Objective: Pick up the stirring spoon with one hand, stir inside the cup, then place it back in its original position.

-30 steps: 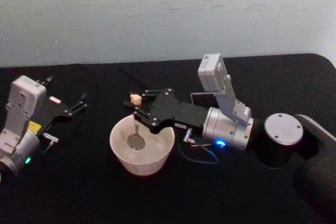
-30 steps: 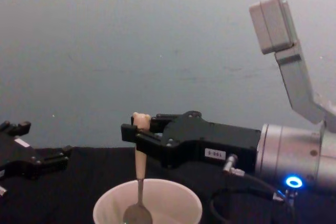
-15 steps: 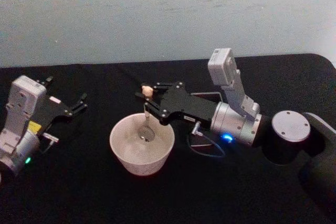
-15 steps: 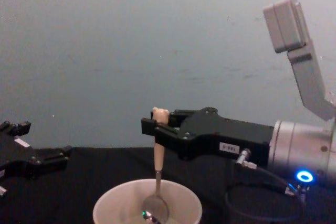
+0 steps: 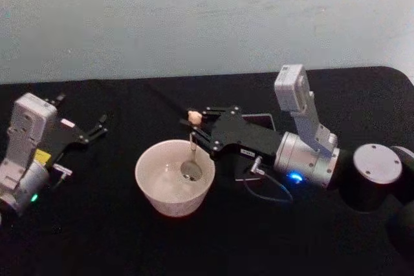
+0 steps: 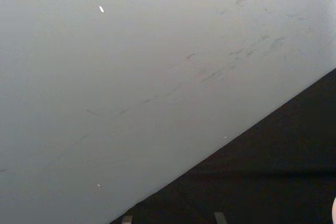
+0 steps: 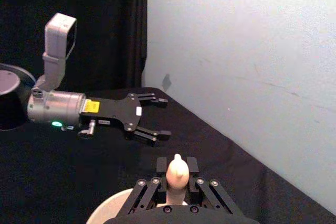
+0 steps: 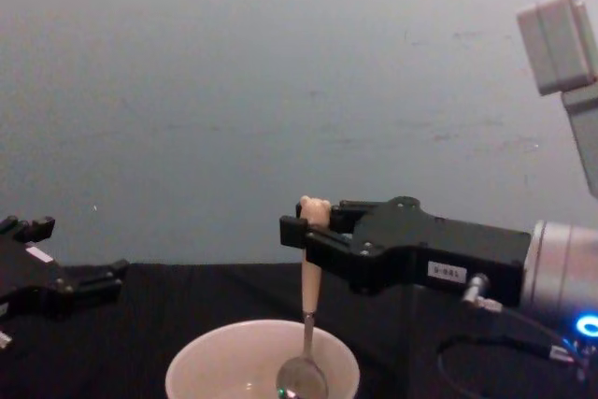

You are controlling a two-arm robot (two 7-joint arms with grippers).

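Currently, the right gripper (image 5: 194, 124) is clamped on the beige handle of the stirring spoon (image 5: 192, 150), just below its tiny bear head, holding it nearly upright. The spoon's shiny metal bowl sits low inside the cream-white cup (image 5: 169, 203), close to the wall on the robot's right. The cup stands on a black-covered table (image 5: 97, 237). Behind the right gripper, the thin rim of the dark square holder (image 5: 265, 115) shows faintly, apart from the cup. The left gripper (image 5: 96, 128) is parked at the far left, fingers spread, holding nothing.

Stirring appears to be the step in hand. To do it well, the spoon should sweep a smooth circle well inside the rim, upright and low. It should not press on the wall, since the cup looks light and could slide or tip. A firm grip should stop the tapered handle twisting or slipping.
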